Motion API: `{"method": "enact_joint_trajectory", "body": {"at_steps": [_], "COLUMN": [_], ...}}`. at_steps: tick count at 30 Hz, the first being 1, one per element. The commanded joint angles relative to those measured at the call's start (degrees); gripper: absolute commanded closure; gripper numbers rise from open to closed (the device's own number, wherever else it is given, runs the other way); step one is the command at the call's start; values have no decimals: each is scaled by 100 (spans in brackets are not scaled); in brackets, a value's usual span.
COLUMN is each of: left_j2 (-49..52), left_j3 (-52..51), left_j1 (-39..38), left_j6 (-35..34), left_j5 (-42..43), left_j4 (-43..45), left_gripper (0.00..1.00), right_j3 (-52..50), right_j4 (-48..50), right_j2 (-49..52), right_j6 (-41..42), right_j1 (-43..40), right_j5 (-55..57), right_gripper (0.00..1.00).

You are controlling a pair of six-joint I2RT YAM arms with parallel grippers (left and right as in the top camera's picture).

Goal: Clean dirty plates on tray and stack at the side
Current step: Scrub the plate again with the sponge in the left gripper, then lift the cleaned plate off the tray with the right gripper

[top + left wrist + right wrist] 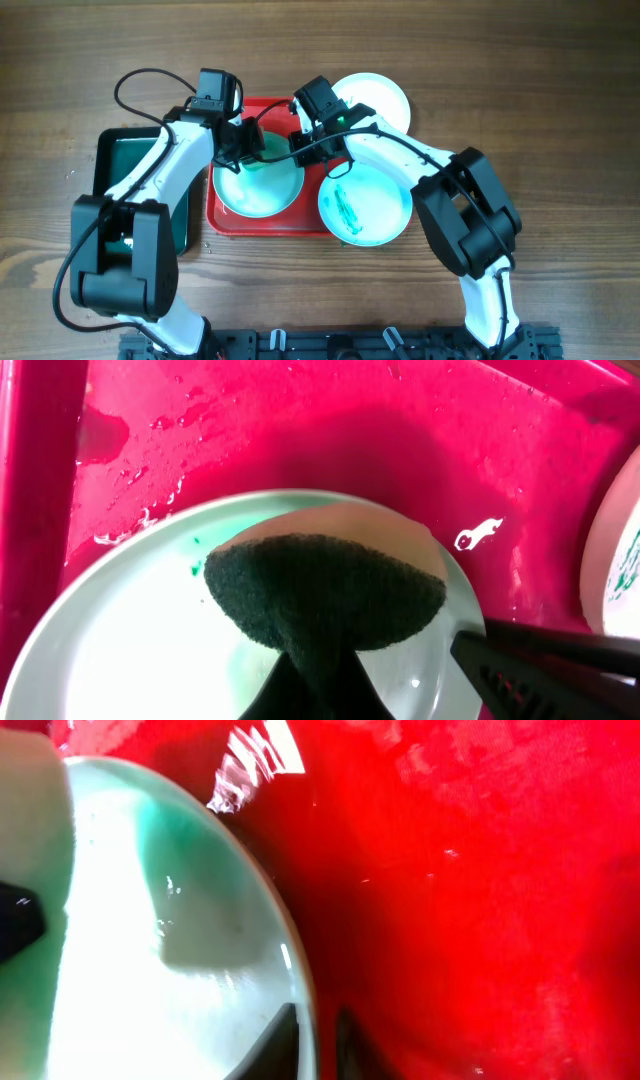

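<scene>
The left jaws grip a sponge [325, 600], pressed on the green plate [100, 640] below them. The right jaws are slightly open around its rim.

Black tray [100, 180] of green water on the wooden table [560, 80]; dark sponge [325, 590].

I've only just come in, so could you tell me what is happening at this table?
The left gripper presses a dark sponge onto a mint-green plate on the red tray, while the right gripper is slightly open around that plate's rim. A second mint plate with teal smears sits at the tray's right edge, and a white plate lies beyond the tray.
</scene>
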Motion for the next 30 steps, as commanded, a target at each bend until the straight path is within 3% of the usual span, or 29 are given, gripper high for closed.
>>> {"method": "enact_joint_trajectory", "body": {"at_steps": [1, 3, 6, 13, 16, 20, 23, 25, 30], "left_j2": [-238, -321, -496, -1106, -1099, -1099, -1099, -1099, -1088], "left_j3": [109, 205, 505, 719, 719, 713, 708, 708, 708], "left_j1": [153, 343, 675, 1134, 1147, 1147, 1147, 1147, 1147], "left_j6": [-142, -199, -212, -216, -761, -796, -796, -796, -796], "left_j5": [-35, -31, -31, -39, -55, -55, -59, -184, -275], "left_j4": [-114, -227, -588, -793, -820, -922, -931, -907, -909], "left_gripper": [96, 96, 96, 96, 96, 96, 96, 96, 96], "right_j3": [-13, -13, -63, -61, -44, 74, 72, 72, 61], "right_j4": [-229, -446, -584, -439, -448, -728, -1204, -1491, -1705], "right_j2": [90, 90, 90, 616, 610, -22, -1126, -2079, -2310], "right_j6": [267, 485, 866, 1711, 1665, 756, 188, -116, -271], "right_j1": [-9, -9, 2, 24, 24, -57, -61, 101, 905], "right_j5": [66, 4, 7, -155, -214, -120, 1515, 3860, 7007], "right_gripper": [59, 51, 52, 80, 96, 96, 96, 96, 96]}}
